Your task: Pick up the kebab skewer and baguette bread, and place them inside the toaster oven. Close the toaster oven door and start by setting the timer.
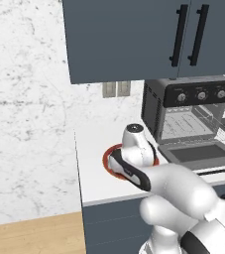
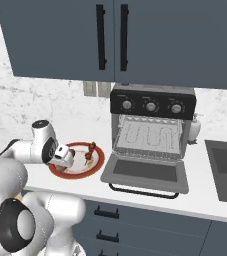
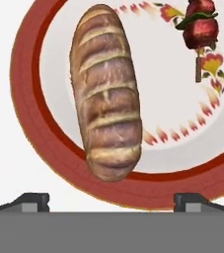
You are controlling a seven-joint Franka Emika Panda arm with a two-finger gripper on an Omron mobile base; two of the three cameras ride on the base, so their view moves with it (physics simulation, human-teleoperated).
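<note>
1. I have the gripper hanging over the red-rimmed plate on the counter, left of the toaster oven. Its two fingertips stand wide apart at the bottom of the hand view, with nothing between them.
2. The baguette bread lies on the plate just ahead of the fingers, its long axis running away from the hand; its near end overlaps the plate's red rim. The kebab skewer lies apart from it on the far side of the plate, partly cut off by the frame's edge.
3. The toaster oven door is folded down flat and the rack inside looks bare, so I judge neither item has gone in yet.
4. Handling, as I judge it: the loaf should be light, with a firm crust and a softer crumb, so a moderate squeeze ought to hold it without crushing. I would take it across its narrow width near the middle, so it does not tip.
5. The skewer looks the fiddlier one: thin stick, lumpy chunks, likely to roll. I would probably pinch across the chunks, though from the base views I cannot tell exactly how it lies.
</note>
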